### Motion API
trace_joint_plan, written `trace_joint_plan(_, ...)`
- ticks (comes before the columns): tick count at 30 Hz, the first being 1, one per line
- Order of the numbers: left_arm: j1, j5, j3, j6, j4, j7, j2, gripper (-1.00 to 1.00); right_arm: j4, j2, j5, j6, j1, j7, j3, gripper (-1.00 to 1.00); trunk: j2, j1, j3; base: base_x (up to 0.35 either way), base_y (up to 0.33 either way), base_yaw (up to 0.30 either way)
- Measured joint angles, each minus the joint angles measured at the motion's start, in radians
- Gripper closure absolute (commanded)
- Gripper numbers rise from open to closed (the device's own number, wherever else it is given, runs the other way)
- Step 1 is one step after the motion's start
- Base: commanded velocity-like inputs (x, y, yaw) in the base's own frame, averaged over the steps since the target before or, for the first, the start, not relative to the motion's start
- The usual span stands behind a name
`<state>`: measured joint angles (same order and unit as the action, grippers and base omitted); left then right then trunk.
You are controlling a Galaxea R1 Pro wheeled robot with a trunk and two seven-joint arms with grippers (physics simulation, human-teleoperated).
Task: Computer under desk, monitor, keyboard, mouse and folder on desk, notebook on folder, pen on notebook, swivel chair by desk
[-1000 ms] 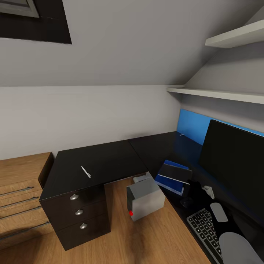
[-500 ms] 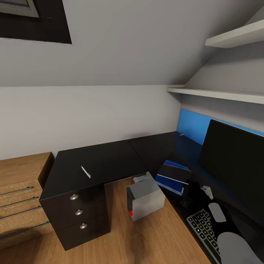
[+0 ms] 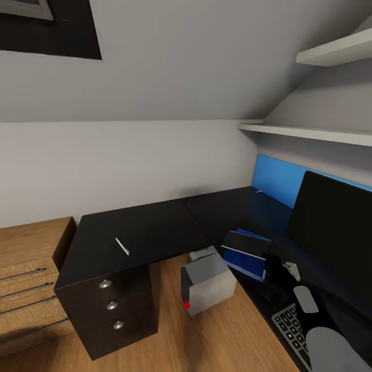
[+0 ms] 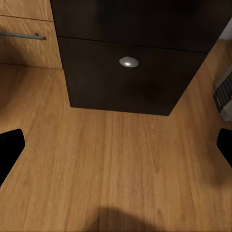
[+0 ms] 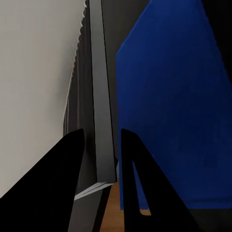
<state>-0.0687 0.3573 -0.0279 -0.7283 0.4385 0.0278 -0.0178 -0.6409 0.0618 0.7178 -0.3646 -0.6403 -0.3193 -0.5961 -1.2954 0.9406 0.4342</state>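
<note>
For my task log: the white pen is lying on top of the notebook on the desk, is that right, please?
Not quite. In the head view the pen lies alone on the bare desk above the drawers, well away from the notebook, which sits on the folder.

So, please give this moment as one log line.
right end effector: fingers astride thin dark grey notebook, grip unclear | flat blue folder: beside it | thin white pen: on black desk

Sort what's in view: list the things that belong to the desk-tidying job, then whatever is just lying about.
Job:
desk
monitor
keyboard
mouse
folder
notebook, lying on the folder
pen
computer
right gripper, around the notebook's edge

Lying about:
wooden drawer chest
wall shelves
</note>
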Motion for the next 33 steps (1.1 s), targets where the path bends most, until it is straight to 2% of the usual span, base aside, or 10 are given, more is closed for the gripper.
trace_joint_plan(33,0.0,0.0,0.0,0.0,0.0,0.0,0.0,-1.0,-0.001,0.003,-0.001,-0.001,0.0,-0.001,-0.001,1.0,0.0,0.0,0.0,0.002,-0.024,0.0)
